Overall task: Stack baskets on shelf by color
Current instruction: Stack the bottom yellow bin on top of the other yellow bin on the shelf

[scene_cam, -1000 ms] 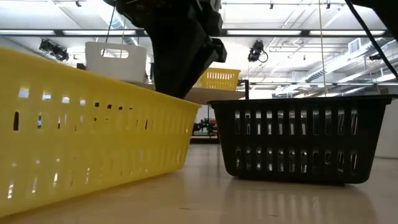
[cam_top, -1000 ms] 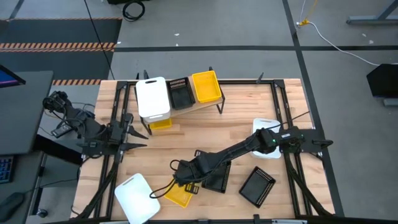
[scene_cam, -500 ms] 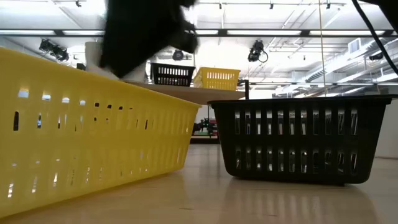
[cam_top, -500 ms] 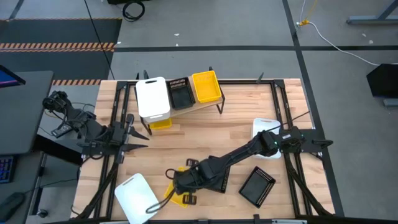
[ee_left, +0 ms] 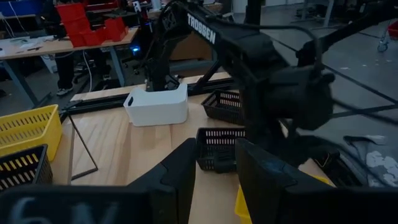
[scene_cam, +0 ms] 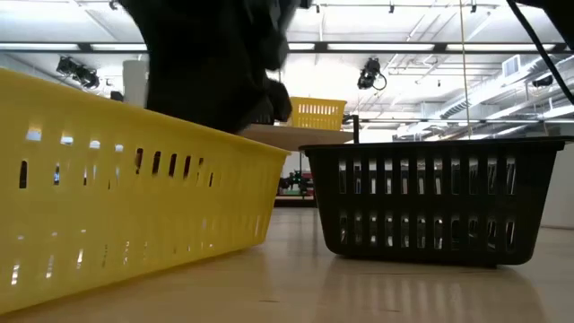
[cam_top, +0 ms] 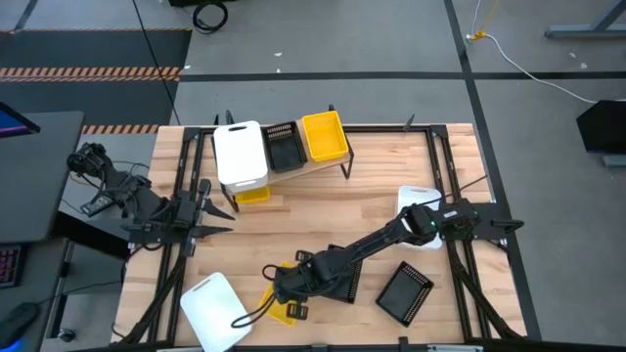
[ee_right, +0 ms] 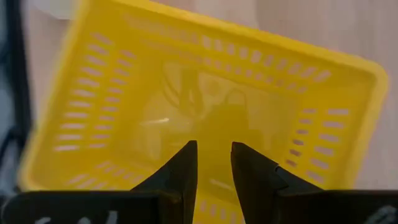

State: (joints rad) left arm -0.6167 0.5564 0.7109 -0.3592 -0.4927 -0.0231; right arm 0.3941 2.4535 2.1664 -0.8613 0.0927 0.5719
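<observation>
Shelf (cam_top: 328, 162) holds one white, black and yellow basket. Right tool (cam_top: 279, 290), fingers slightly apart, hovers over a yellow basket (ee_right: 205, 112); several remain on the counter (cam_top: 323, 210).

Shelf (cam_top: 323, 162) at table's far edge holds three baskets in a row: white (cam_top: 240, 154), black (cam_top: 283, 146), yellow (cam_top: 325, 136). Another yellow basket (cam_top: 252, 195) sits under it. Near front: white basket (cam_top: 213, 311), yellow basket (cam_top: 281, 309), two black baskets (cam_top: 344, 281) (cam_top: 405, 291). White basket (cam_top: 419, 203) on the right.
</observation>
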